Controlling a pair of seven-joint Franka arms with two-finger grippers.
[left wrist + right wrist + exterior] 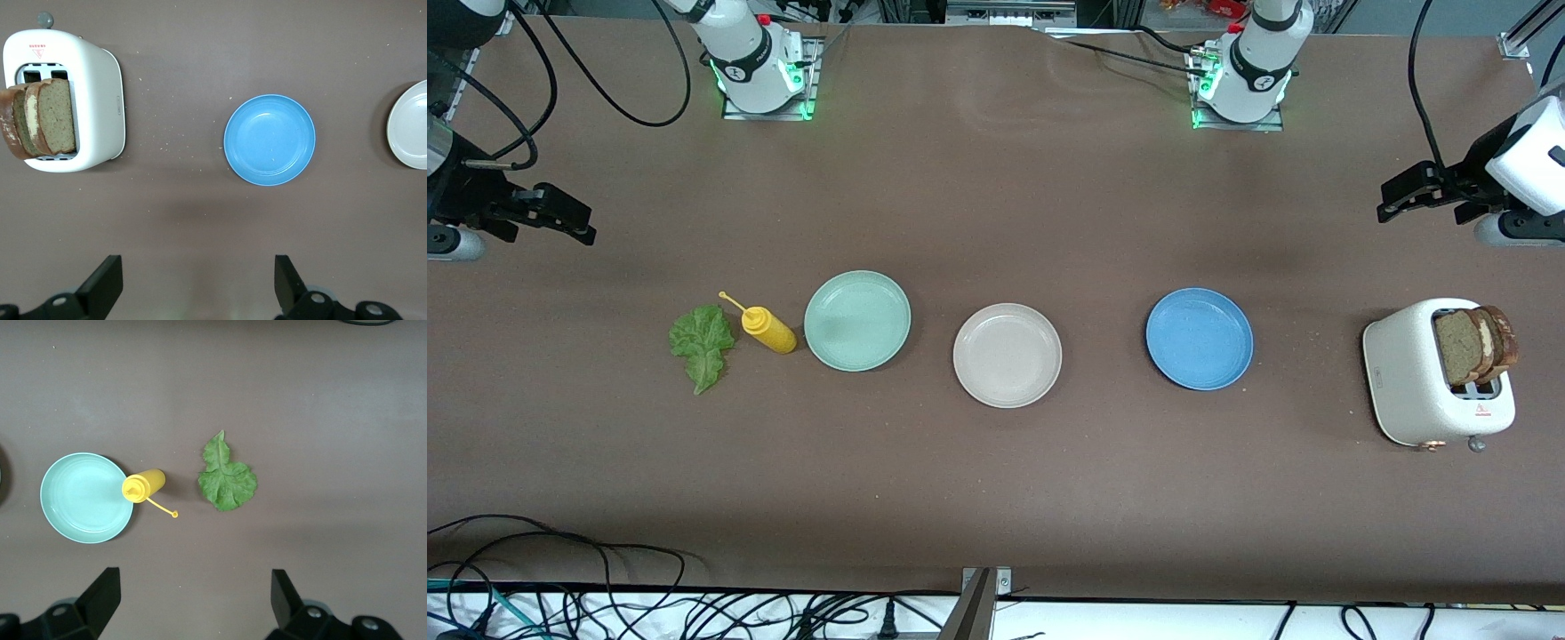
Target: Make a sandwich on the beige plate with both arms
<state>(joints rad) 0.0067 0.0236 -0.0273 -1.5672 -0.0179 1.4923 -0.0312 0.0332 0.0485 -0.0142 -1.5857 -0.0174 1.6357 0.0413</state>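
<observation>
The beige plate (1008, 355) lies bare at the table's middle; its edge also shows in the left wrist view (410, 127). Brown-crusted bread slices (1476, 344) stand up out of a white toaster (1409, 373) at the left arm's end, and they also show in the left wrist view (47, 117). A green lettuce leaf (701, 342) lies flat toward the right arm's end and shows in the right wrist view (227, 480). My left gripper (1385, 203) (198, 267) is open and empty, up over bare table. My right gripper (583, 222) (195, 580) is open and empty, up over bare table.
A yellow squeeze bottle (767, 329) lies on its side between the lettuce and a mint-green plate (857, 320). A blue plate (1199, 338) sits between the beige plate and the toaster. Cables run along the table's near edge.
</observation>
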